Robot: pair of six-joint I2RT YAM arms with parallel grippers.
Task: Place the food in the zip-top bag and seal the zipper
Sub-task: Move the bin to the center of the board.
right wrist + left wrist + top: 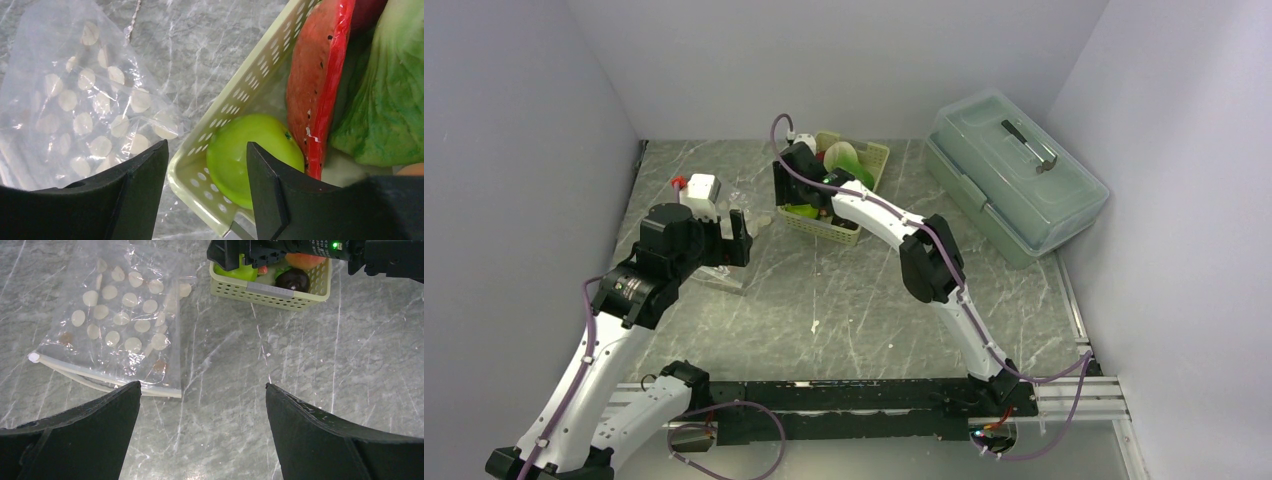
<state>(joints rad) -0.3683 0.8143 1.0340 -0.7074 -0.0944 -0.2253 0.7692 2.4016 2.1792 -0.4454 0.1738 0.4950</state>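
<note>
Left jaws: wide apart, empty, hovering over bare worktop (300,365). Neither finger (85,430) touches anything.

Just beyond the left finger we see the bag (115,325) lying flat on the worktop, with no food visible inside. The zipper (155,388) runs along the bag edge nearest these jaws. We cannot tell whether it is sealed.

Past the bag, just beside its far corner, sits the basket (270,295), which holds all the food we can see.

Right jaws: partly apart, nothing clamped, hovering above the basket's bag-side corner, with its wall below the gap. One finger (135,195) is outside, over the bag's edge. The other is above the green ball (227,155); we cannot tell whether it touches.

Beside the ball the red piece (315,85) stands on edge, then the lettuce (385,100). The maroon ball (292,279) and orange ball (305,261) lie at the basket's other end.

Farthest right: the box (1014,175), lid on.
</note>
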